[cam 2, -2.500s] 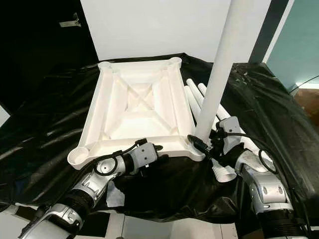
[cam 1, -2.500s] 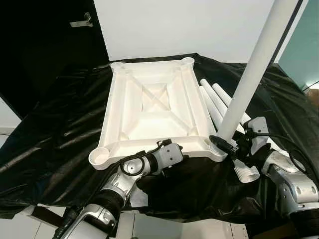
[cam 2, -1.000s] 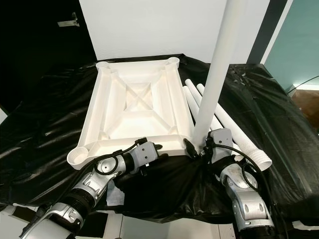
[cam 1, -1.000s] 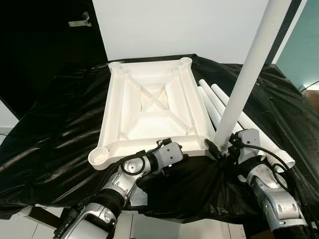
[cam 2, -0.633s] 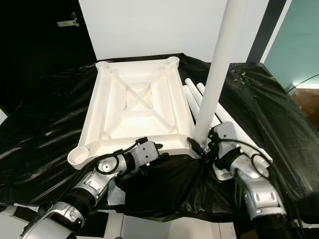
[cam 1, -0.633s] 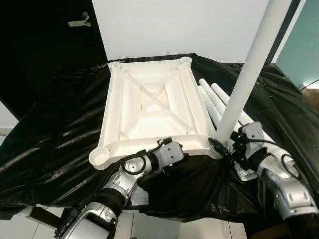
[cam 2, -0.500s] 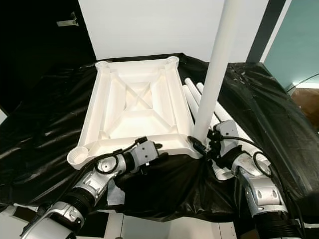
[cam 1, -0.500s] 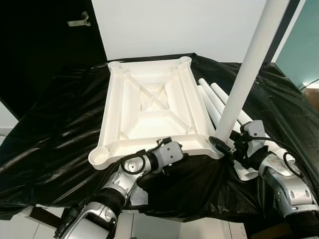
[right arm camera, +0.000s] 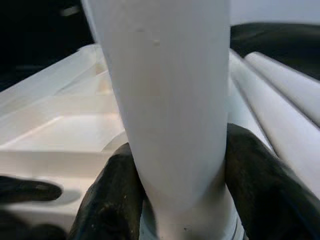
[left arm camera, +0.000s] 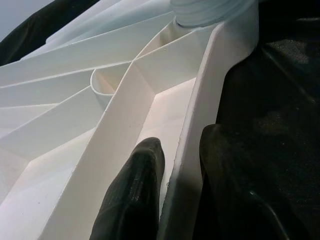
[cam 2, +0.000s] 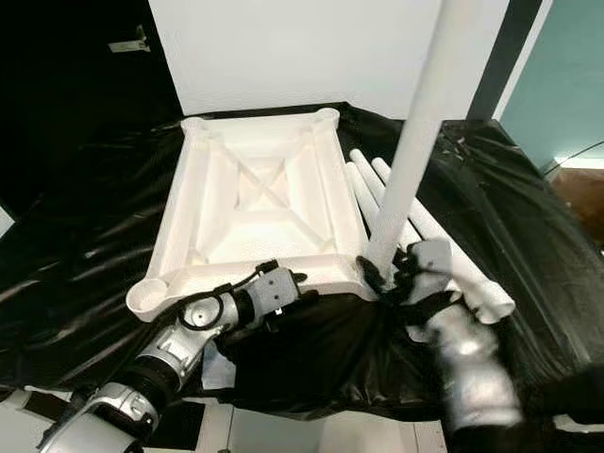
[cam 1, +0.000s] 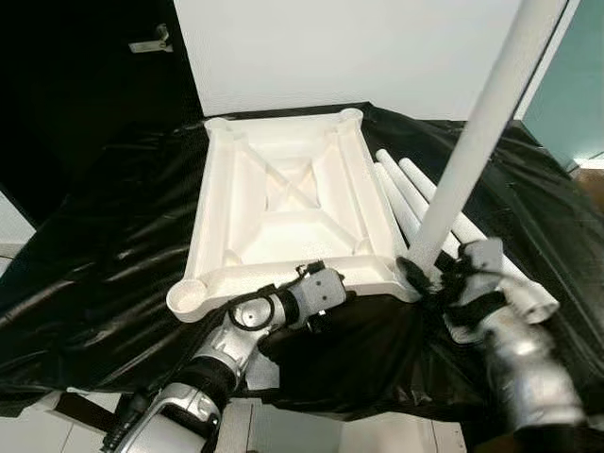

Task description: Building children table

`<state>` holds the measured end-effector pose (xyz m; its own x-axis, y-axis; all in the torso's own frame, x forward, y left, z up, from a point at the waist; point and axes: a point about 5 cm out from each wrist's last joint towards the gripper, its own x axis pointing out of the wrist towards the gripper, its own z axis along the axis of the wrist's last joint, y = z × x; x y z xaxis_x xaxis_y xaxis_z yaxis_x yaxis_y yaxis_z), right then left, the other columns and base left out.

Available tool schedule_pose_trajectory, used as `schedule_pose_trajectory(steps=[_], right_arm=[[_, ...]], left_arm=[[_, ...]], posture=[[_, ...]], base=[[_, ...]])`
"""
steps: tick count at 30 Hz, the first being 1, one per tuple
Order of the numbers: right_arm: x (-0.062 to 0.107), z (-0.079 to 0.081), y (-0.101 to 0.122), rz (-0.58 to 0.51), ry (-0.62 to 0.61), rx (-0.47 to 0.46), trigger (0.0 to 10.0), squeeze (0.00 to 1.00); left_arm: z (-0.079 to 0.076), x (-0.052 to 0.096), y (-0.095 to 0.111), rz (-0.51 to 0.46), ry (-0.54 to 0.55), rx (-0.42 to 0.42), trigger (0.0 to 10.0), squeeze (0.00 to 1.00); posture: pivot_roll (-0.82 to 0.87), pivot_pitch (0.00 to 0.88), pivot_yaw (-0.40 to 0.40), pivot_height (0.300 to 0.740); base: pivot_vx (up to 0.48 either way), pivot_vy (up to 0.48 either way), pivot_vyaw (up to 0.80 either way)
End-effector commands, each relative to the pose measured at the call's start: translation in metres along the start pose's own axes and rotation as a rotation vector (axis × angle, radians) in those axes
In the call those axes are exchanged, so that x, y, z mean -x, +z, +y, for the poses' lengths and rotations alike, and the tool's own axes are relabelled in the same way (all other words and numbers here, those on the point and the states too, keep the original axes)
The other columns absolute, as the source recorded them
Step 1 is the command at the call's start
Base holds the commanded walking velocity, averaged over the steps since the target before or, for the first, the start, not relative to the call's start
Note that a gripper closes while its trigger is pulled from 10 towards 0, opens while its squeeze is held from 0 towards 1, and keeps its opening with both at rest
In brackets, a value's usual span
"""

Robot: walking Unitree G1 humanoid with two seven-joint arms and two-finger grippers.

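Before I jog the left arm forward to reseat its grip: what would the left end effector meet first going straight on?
Likely the floor or cross rib in the edge channel of the white tabletop, whose near rim the left end effector pinches; depth is unclear.

One upturned white tabletop (cam 1: 283, 203) is lying on one black sheet (cam 1: 104, 245). One white leg (cam 1: 472, 142) is standing upright; three loose legs (cam 1: 415, 193) are lying right.

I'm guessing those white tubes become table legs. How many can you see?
4. One leg stands upright at the tabletop's near right corner, held by the right gripper. Three spare legs lie beside the tabletop on the black cover; others may be hidden.
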<state>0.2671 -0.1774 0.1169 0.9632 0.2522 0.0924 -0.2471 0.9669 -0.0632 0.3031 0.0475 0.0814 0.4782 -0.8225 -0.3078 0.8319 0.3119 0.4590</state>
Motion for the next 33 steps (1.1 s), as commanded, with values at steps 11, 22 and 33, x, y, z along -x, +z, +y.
schedule_pose_trajectory(steps=[11, 22, 33], right_arm=[[-0.001, 0.018, -0.001, -0.041, -0.306, -0.062, 0.0, 0.00], [-0.008, 0.032, 0.006, -0.069, -0.114, -0.035, 10.0, 1.00], [-0.013, 0.020, 0.010, 0.007, 0.156, 0.007, 10.0, 0.00]], left_arm=[[-0.023, 0.011, -0.034, 0.150, -0.052, 0.064, 10.0, 0.00], [-0.029, 0.006, -0.031, 0.137, -0.053, 0.074, 10.0, 0.00], [-0.029, 0.002, -0.029, 0.131, -0.052, 0.081, 10.0, 0.00]], posture=[[-0.02, 0.027, -0.006, 0.740], [-0.04, 0.035, -0.020, 0.740], [-0.06, 0.036, -0.022, 0.740]], base=[[0.000, 0.000, 0.00], [0.000, 0.000, 0.00], [0.000, 0.000, 0.00]])
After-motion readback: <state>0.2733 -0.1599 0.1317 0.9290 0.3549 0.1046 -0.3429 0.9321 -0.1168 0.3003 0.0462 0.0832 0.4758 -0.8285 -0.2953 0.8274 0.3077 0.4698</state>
